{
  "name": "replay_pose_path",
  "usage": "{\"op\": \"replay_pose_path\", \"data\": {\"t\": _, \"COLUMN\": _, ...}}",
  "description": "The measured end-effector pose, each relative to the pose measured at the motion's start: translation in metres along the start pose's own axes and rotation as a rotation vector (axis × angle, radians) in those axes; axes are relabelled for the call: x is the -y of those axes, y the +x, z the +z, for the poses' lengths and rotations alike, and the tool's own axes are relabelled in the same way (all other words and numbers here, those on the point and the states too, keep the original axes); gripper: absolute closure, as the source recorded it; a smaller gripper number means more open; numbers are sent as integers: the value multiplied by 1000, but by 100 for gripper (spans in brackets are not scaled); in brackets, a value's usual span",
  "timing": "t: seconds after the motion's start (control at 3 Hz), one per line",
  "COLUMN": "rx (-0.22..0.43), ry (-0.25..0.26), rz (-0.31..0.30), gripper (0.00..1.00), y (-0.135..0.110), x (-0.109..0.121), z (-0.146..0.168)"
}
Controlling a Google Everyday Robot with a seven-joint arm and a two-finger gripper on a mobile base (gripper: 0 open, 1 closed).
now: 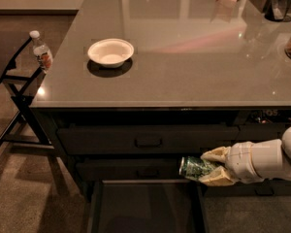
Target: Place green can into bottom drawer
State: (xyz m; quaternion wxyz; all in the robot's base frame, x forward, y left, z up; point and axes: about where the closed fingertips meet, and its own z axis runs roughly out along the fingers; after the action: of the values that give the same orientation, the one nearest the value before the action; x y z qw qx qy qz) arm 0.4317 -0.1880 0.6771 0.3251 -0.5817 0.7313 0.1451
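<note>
The green can [194, 168] is shiny green with pale markings and lies sideways in my gripper [211, 167], whose pale fingers [216, 155] are shut on it. The gripper comes in from the right on a white arm and holds the can in front of the middle drawer, just above the back right corner of the open bottom drawer [145, 208]. That drawer is pulled out, wide and dark, and nothing shows inside it.
A grey counter [184, 57] carries a white bowl [110, 51] at the left and dark items at the far right. The top drawer [148, 141] is closed. A water bottle [40, 51] stands on a black frame at the left.
</note>
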Motion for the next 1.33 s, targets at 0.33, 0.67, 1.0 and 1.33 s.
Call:
{"op": "replay_pose_path", "data": {"t": 0.33, "rx": 3, "ry": -10, "rz": 9, "gripper": 100, "y": 2, "x": 0, "z": 8}}
{"op": "replay_pose_path", "data": {"t": 0.67, "rx": -6, "ry": -61, "rz": 55, "gripper": 100, "y": 21, "x": -11, "z": 55}}
{"op": "replay_pose_path", "data": {"t": 1.0, "rx": -25, "ry": -107, "rz": 86, "gripper": 100, "y": 45, "x": -33, "z": 111}}
{"op": "replay_pose_path", "data": {"t": 1.33, "rx": -44, "ry": -101, "rz": 95, "gripper": 100, "y": 74, "x": -54, "z": 159}}
